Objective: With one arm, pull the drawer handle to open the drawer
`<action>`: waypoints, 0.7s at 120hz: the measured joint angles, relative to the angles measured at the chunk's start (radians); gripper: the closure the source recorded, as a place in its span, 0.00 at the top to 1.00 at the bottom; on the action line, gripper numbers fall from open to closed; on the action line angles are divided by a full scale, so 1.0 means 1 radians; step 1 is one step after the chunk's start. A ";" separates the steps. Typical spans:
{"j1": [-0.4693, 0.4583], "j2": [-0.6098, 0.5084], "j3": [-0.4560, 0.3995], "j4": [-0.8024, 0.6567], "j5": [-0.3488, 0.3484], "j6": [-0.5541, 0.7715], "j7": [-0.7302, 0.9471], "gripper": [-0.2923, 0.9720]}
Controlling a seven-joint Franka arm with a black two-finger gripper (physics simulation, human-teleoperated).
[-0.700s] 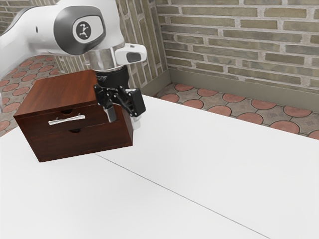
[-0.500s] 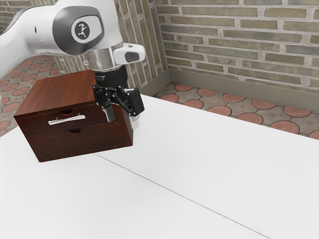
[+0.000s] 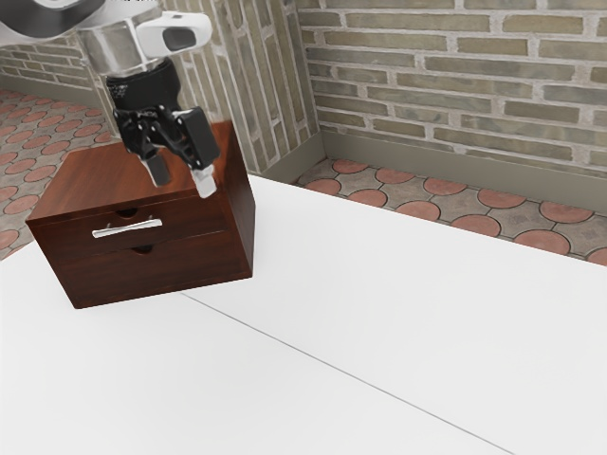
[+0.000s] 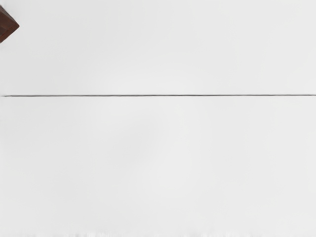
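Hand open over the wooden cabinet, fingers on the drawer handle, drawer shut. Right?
Two things are off: the hand is not over the cabinet, and the fingers are not on the drawer handle. The exterior view shows the open hand hanging over the table in front of the wooden cabinet, apart from the handle on its front. The drawer is shut, as you say.

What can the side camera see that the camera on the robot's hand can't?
Side camera: the robot arm with its black jaws open, up over the table in front of the wooden box, plus the silver handle on the box's front, the brick wall and the round floor tiles.

Hand camera: no new thing of its own; it looks at the table from close up.

Both: the white table, the thin dark line across it, and the wooden box, which is one brown corner in the hand camera.
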 joint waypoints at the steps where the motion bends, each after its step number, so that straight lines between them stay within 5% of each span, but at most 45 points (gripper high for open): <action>1: 0.002 -0.006 0.002 -0.014 0.000 -0.001 0.002 0.77; 33: 0.047 -0.331 -0.013 -0.527 0.037 0.175 0.119 0.77; 60: 0.138 -0.377 -0.043 -0.598 0.041 0.278 0.397 0.77; 84: 0.164 -0.377 0.006 -0.618 0.136 0.328 0.613 0.77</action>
